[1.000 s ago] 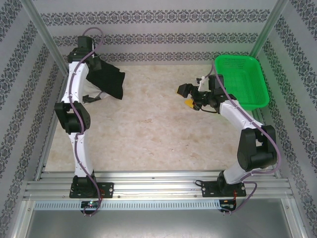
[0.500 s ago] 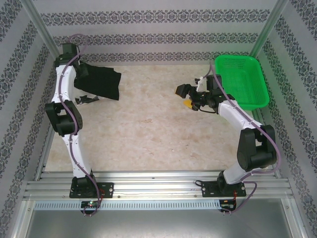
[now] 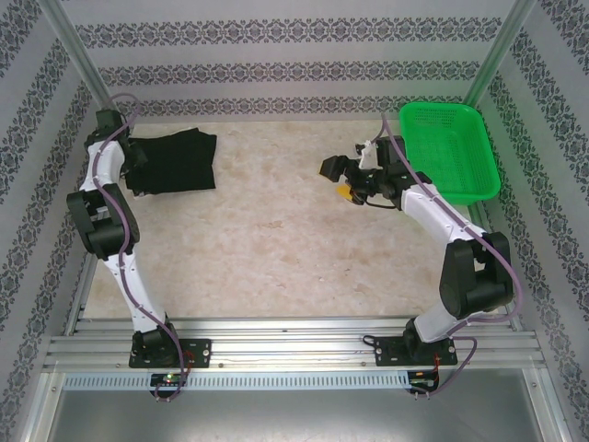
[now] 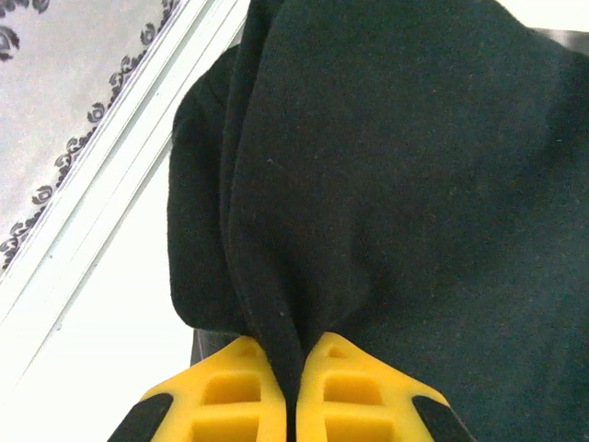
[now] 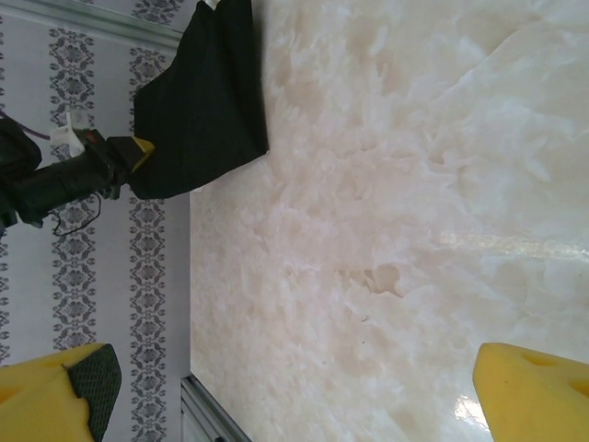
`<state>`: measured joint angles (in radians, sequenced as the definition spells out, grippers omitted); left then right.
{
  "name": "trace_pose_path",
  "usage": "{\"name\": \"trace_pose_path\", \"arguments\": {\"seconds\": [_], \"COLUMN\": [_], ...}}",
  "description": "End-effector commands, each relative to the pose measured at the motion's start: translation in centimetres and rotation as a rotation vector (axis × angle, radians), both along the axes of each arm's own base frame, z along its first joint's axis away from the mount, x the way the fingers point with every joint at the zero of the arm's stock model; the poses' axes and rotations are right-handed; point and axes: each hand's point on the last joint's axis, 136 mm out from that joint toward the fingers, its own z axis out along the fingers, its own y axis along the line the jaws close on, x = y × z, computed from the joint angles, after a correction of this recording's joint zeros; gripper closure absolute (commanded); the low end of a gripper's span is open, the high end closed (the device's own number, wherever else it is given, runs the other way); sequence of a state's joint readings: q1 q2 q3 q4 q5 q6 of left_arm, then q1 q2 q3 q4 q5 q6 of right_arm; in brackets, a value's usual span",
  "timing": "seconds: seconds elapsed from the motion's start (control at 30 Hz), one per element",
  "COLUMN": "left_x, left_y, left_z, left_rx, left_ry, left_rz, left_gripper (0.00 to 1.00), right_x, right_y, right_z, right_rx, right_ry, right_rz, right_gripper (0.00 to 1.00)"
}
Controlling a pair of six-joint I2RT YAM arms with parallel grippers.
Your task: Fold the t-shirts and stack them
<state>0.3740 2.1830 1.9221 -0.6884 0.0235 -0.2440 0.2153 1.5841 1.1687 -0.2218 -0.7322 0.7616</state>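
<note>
A black t-shirt (image 3: 177,163) lies in a flat, roughly square heap at the far left of the table, close to the back wall. My left gripper (image 3: 135,158) sits at its left edge, low over the table. In the left wrist view its yellow fingers (image 4: 235,382) are shut on a pinched fold of the black t-shirt (image 4: 396,175), and cloth covers most of that view. My right gripper (image 3: 339,180) hovers over the table right of centre, wide open with nothing between its fingers (image 5: 529,387). From there the black t-shirt (image 5: 204,101) shows at the far end.
A green mesh basket (image 3: 486,157) stands at the back right, just behind the right arm. Patterned walls and metal posts close in the table on three sides. Bare marbled tabletop (image 3: 276,249) stretches between the two arms.
The left arm swung left and toward the front, carrying the black t-shirt from a raised, hanging bundle down to a flat heap on the table. The right gripper drifted slightly left.
</note>
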Motion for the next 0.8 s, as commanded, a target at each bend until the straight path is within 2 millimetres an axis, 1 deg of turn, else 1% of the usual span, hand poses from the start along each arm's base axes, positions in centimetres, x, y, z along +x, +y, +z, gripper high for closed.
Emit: {"name": "trace_pose_path", "arguments": {"seconds": [0.0,0.03,0.07,0.13,0.17,0.2,0.27,0.3,0.33,0.37,0.4,0.47,0.5,0.53,0.6,0.67,0.73,0.77], "left_x": [0.5,0.3,0.1,-0.5,-0.7,-0.8,-1.0,-1.0,-1.0,-1.1,-1.1,-1.0,-0.9,-0.7,-0.8,-1.1,-2.2,-2.9], "left_y": [1.9,2.3,2.9,4.0,4.5,5.1,5.9,6.1,6.3,6.4,6.3,5.8,5.3,4.4,2.4,-0.5,-4.5,-6.3], "left_z": [1.3,0.7,0.2,-0.4,-0.5,-0.5,0.3,1.1,2.1,3.1,4.1,6.5,7.9,9.3,11.8,14.1,16.1,16.5], "left_rx": [0.027,0.017,0.009,0.001,-0.009,-0.021,-0.023,-0.020,-0.016,-0.008,-0.006,-0.014,-0.027,-0.043,-0.037,-0.024,-0.020,-0.020], "left_ry": [-0.081,-0.078,-0.080,-0.076,-0.081,-0.087,-0.103,-0.117,-0.134,-0.151,-0.172,-0.225,-0.260,-0.296,-0.339,-0.389,-0.446,-0.471], "left_rz": [0.057,0.073,0.095,0.139,0.158,0.174,0.193,0.197,0.198,0.199,0.198,0.189,0.180,0.155,0.109,0.030,-0.062,-0.101], "left_gripper": [1.00,0.99,0.94,0.77,0.65,0.58,0.49,0.36,0.26,0.23,0.16,0.12,0.10,0.00,0.00,0.00,0.00,0.00], "right_x": [-0.1,-0.2,-0.3,-0.5,-0.6,-0.7,-0.9,-1.1,-1.3,-1.5,-1.6,-1.9,-2.1,-2.2,-2.5,-3.0,-3.7,-4.2], "right_y": [0.5,0.6,0.7,0.8,0.9,0.9,0.8,0.8,0.8,0.6,0.5,0.1,-0.3,-0.7,-2.1,-4.1,-7.4,-9.1], "right_z": [-0.2,-0.2,-0.2,0.0,0.2,0.3,0.6,0.8,0.8,1.0,1.0,1.2,1.4,1.5,1.9,2.3,2.1,1.9], "right_rx": [-0.029,-0.031,-0.033,-0.041,-0.044,-0.046,-0.051,-0.053,-0.056,-0.061,-0.067,-0.074,-0.080,-0.091,-0.135,-0.203,-0.343,-0.398], "right_ry": [0.009,0.012,0.013,0.011,0.010,0.008,0.004,0.002,0.002,-0.002,-0.004,-0.010,-0.015,-0.024,-0.051,-0.095,-0.133,-0.149], "right_rz": [0.010,0.010,0.012,0.018,0.019,0.022,0.024,0.025,0.026,0.025,0.023,0.017,0.012,0.006,-0.023,-0.064,-0.136,-0.175], "right_gripper": [0.02,0.02,0.02,0.02,0.02,0.02,0.02,0.02,0.02,0.02,0.02,0.02,0.02,0.02,0.02,0.02,0.02,0.02]}}
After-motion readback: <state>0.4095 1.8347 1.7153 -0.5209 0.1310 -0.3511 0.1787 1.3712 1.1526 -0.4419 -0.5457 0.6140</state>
